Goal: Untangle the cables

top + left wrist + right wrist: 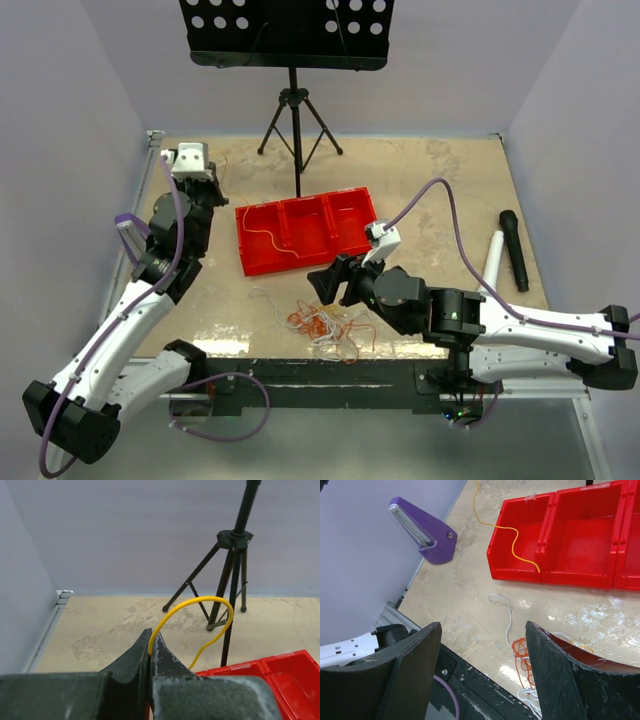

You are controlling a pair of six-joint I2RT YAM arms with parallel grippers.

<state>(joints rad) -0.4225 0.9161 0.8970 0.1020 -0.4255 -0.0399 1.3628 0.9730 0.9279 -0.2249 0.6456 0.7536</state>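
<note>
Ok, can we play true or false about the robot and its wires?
1. The left gripper pinches a yellow cable. True.
2. The right gripper holds orange wires. False: its jaws stand open and empty above the clump of orange and white cables.
3. The yellow cable's other end lies in the red tray. True, in its left compartment.
4. Every cable is in the tray. False: the clump lies on the table in front of the tray.
5. The microphone lies in the tray. False: it lies on the table, to the tray's right.
</note>
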